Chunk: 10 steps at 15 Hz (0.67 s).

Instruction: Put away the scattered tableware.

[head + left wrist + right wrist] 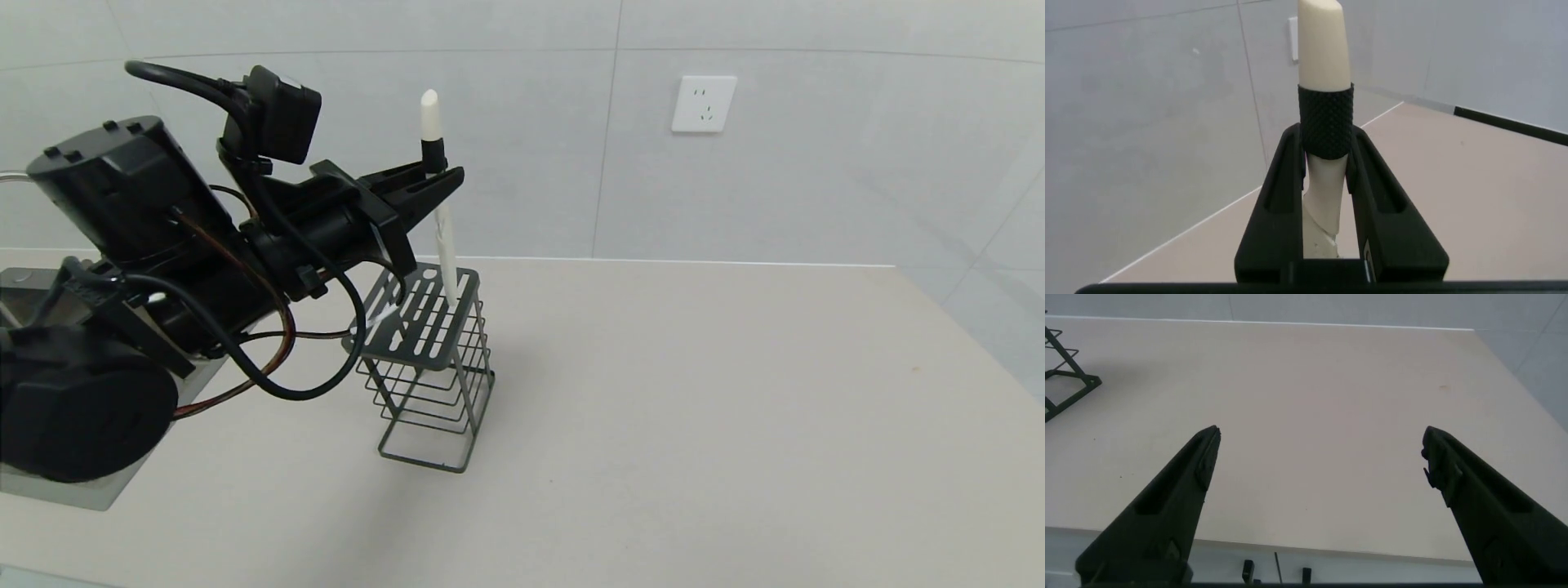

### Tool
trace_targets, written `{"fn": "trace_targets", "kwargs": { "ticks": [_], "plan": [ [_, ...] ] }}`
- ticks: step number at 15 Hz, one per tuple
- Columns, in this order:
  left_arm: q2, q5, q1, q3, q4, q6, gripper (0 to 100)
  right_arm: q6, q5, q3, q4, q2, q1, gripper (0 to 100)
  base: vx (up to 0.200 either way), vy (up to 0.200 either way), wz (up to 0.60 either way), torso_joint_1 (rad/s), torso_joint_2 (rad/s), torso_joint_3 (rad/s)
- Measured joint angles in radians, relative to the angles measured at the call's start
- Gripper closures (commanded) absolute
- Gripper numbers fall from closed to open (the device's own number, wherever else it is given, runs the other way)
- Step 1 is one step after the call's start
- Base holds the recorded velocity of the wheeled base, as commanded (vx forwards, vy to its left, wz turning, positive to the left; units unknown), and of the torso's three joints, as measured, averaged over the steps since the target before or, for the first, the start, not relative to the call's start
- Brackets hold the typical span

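- The left end effector (pixel 437 175) hangs directly above the dark grey wire cutlery rack with the slotted top plate (pixel 412 354). It is clamped on a long cream-white utensil with a black knurled band (pixel 446 245).
- The grip sits just under that band. The pale rounded end stands up above the fingers, and the slim lower part runs down towards the rack.
- The utensil is close to upright, leaning only slightly. Its lower end meets the rack's top plate at one of the slots on the far side. From where I stand I cannot tell whether the tip is already through or only resting at the opening.
- The step in hand looks like dropping this piece into its slot.
- To do it well, keep the shaft in line with the slot's length and lower it straight, without sideways push. The rack is light wire and could tip or slide on the pale beige surface (pixel 694 408).
- Let go only once the utensil is deep enough in the rack to stand by itself, then lift straight up so the fingers clear the pale end.
- The right end effector (pixel 1320 437) is spread wide with nothing in it, held back at the front edge of the surface and well apart from the rack on its right.
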Motion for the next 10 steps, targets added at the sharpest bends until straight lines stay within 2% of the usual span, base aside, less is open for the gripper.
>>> {"fn": "trace_targets", "kwargs": {
  "ticks": [2, 10],
  "plan": [
    [0.02, -0.017, 0.0, -0.02, -0.016, 0.001, 100, 0.0, 0.0, 0.0, 0.0, 0.0, 0.0, 0, 0.0, 0.0, 0.0, 0.0, 0.0, 0.0],
    [0.058, -0.018, 0.016, -0.046, -0.031, 0.002, 100, 0.0, 0.0, 0.0, 0.0, 0.0, 0.0, 0, 0.0, 0.0, 0.0, 0.0, 0.0, 0.0]
  ]
}}
